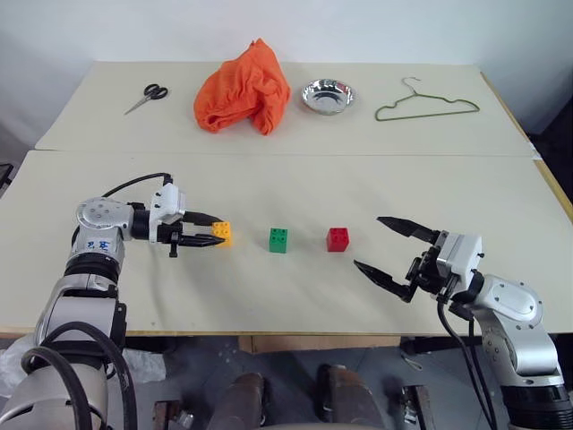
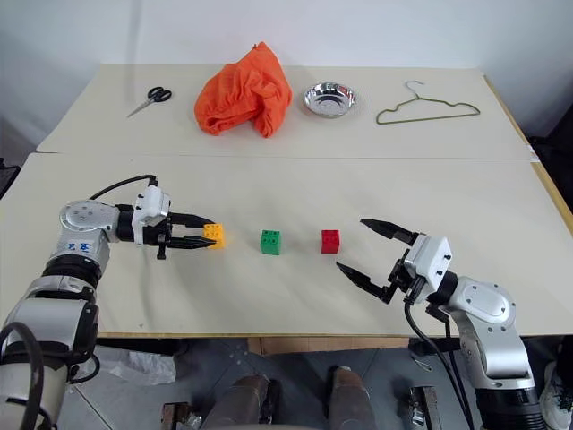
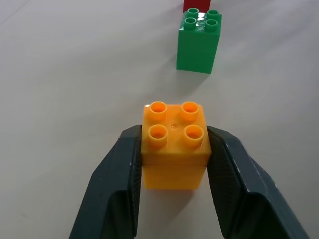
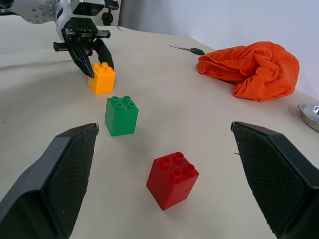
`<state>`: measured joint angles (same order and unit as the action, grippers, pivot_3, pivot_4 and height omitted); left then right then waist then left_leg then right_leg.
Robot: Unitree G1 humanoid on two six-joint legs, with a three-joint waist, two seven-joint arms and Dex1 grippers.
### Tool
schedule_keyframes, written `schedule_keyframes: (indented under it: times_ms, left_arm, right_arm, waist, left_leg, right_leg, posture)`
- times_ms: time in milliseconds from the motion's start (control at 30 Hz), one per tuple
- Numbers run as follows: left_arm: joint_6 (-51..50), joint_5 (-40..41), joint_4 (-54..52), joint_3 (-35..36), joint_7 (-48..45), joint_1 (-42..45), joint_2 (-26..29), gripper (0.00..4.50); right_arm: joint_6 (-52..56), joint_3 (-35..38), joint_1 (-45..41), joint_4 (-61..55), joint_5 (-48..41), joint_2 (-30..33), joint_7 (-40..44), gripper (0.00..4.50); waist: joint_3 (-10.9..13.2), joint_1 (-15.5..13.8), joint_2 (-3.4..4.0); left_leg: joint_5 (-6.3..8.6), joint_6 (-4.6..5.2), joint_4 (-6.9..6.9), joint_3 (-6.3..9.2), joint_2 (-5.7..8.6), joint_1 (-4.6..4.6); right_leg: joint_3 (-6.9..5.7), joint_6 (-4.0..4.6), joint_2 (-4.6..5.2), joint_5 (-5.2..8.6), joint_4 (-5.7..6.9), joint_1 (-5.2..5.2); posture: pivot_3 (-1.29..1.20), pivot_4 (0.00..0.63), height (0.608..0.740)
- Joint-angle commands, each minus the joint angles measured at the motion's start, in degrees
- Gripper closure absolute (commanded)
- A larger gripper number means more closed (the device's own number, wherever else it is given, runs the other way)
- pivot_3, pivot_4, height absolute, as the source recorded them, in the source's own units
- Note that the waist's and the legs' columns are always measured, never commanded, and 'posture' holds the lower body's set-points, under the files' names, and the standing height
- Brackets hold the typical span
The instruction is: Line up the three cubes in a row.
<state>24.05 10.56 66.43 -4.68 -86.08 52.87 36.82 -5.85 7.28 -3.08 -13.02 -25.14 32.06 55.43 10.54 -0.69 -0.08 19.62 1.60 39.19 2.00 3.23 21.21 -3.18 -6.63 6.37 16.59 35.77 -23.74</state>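
From the head views, three cubes are seen standing in a near-straight row on the near table (image 1: 295,193): the yellow cube (image 1: 222,233) on the left, the green cube (image 1: 278,240) in the middle, the red cube (image 1: 337,239) on the right, each apart from the next. The left gripper (image 1: 215,229) is laid level at the yellow cube, while the right gripper (image 1: 383,247) is held spread wide and empty just right of the red cube. In the left wrist view, the yellow cube (image 3: 174,147) is flanked by both fingers (image 3: 117,186) at its side walls; whether it is gripped or just released cannot be told. In the right wrist view, the cubes are seen as hard, light, smooth plastic, judged stiff and slippery; flat opposite walls below the studs are best taken, squarely, since a skewed pinch would likely twist them.
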Motion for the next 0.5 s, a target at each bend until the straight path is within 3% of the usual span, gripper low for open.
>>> schedule_keyframes:
  times_ms: [33, 200, 333, 400, 500]
  left_arm:
    - [0.1, 0.45, 0.13, 2.17, -5.93, 0.81, 0.38, 1.4]
    - [-0.04, 4.76, -5.43, 6.99, -6.27, -2.47, 4.09, 0.02]
    - [-7.8, 10.07, -17.14, 11.82, -4.34, -11.45, 9.73, 0.02]
    - [-17.66, 12.64, -24.46, 13.78, -1.34, -16.85, 12.62, 0.02]
    - [-18.96, 13.88, -37.45, 18.51, 4.44, -27.23, 14.7, 0.02]
  right_arm:
    - [-0.23, 0.6, -0.59, -0.66, -0.61, 0.8, 0.38, 0.0]
    - [0.28, -0.14, -2.95, 1.74, -2.57, 2.63, 5.75, 0.0]
    - [1.64, -0.63, -7.2, 4.73, -5.01, 5.4, 12.38, 0.0]
    - [2.77, -0.99, -9.62, 6.31, -5.96, 6.71, 15.37, 0.0]
    - [4.48, -1.7, -14.55, 9.27, -7.03, 8.57, 19.82, 0.0]
  waist:
    - [0.01, -0.01, -0.02]
    - [0.01, 0.37, -0.02]
    - [0.02, 1.36, -0.01]
    - [0.02, 1.52, 0.0]
    - [0.03, 1.52, 0.02]
  left_leg:
    - [0.0, 0.0, 0.0, 0.0, -0.01, 0.0]
    - [0.0, -0.01, 0.0, 0.0, -0.03, 0.0]
    - [0.01, -0.03, -0.06, -0.02, -0.14, -0.02]
    - [0.01, -0.04, -0.06, -0.02, -0.21, -0.02]
    - [0.03, -0.06, -0.05, 0.06, -0.24, 0.0]
  right_leg:
    - [0.0, 0.0, -0.01, 0.0, 0.0, 0.0]
    - [0.01, 0.0, 0.0, 0.0, -0.02, -0.01]
    - [0.09, 0.01, 0.1, 0.0, -0.07, -0.03]
    - [0.18, 0.01, 0.16, 0.0, -0.11, -0.03]
    - [0.39, 0.03, 0.22, 0.01, -0.14, 0.0]
  posture:
    - [0.0, 0.15, 0.74]
    - [0.0, 0.15, 0.74]
    - [0.0, 0.15, 0.74]
    - [0.0, 0.15, 0.74]
    - [0.0, 0.15, 0.74]
